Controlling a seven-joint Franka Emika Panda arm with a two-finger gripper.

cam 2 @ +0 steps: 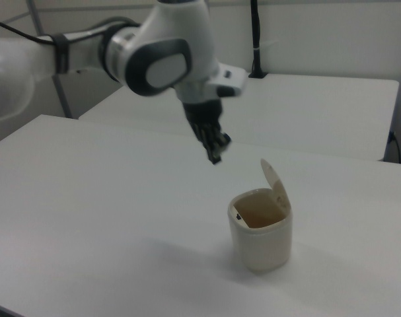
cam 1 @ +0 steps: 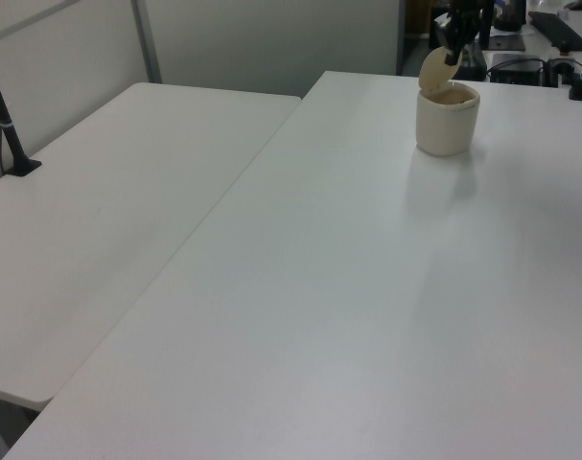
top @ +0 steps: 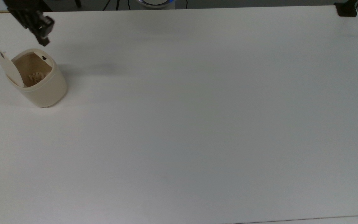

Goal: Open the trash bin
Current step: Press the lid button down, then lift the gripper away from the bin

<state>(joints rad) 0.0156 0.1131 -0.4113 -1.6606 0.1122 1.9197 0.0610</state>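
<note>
The cream trash bin (top: 43, 90) stands near the top view's left edge with its lid (top: 7, 67) swung up and tilted away from the opening. A small dark latch (top: 44, 58) shows on the inner rim, and some crumpled pale scrap (top: 36, 77) lies inside. My gripper (top: 44, 41) hangs above and just beyond the bin, apart from it, with its fingers together and nothing held. In the right view the gripper (cam 2: 215, 157) floats up and to the left of the open bin (cam 2: 261, 241) and its raised lid (cam 2: 275, 183). The left view shows the bin (cam 1: 447, 123) at the far right.
The bin stands on a wide white table (top: 197, 124). A black clamp (top: 346, 11) sits at its far right corner in the top view. A second white table (cam 1: 108, 201) adjoins it in the left view, with a black post (cam 1: 8, 125) on it.
</note>
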